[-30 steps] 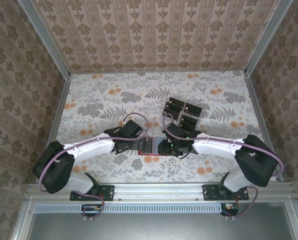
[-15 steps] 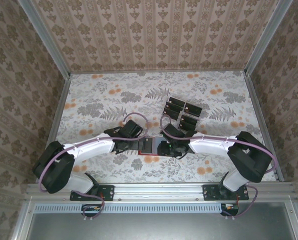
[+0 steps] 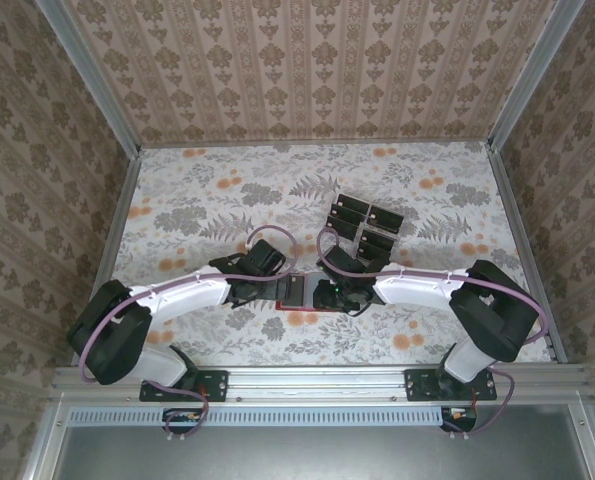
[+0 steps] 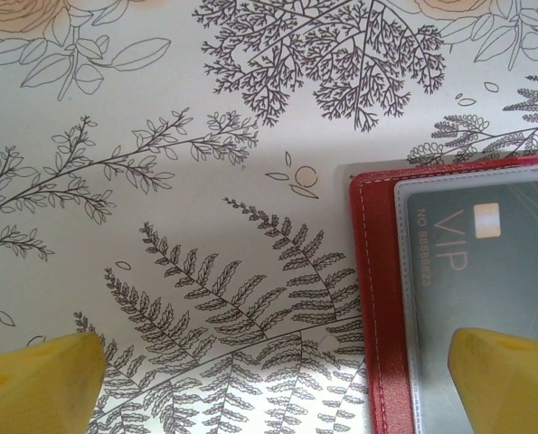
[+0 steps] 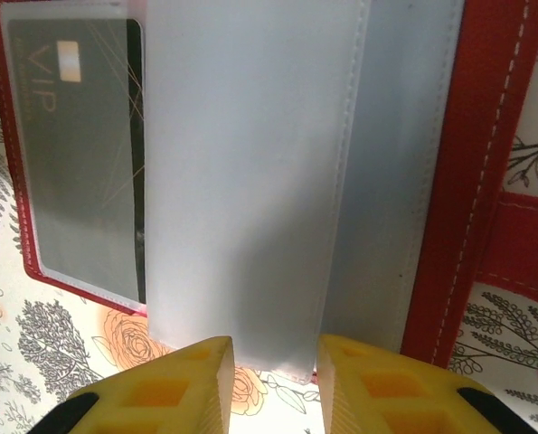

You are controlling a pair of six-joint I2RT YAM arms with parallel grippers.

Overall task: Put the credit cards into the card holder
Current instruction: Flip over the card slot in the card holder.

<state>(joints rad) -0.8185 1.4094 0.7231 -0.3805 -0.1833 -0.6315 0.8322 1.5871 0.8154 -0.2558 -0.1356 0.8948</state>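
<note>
Card holder (image 4: 377, 298) on floral table (image 3: 207, 200), papered walls (image 3: 307, 60); we see credit cards (image 3: 365, 225) farther; left gripper (image 4: 278, 380) spread, right gripper (image 5: 273, 380) barely parted.

place: robot test booth | cues: aluminium frame (image 3: 317, 377), patterned backdrop walls (image 3: 307, 60)
</note>
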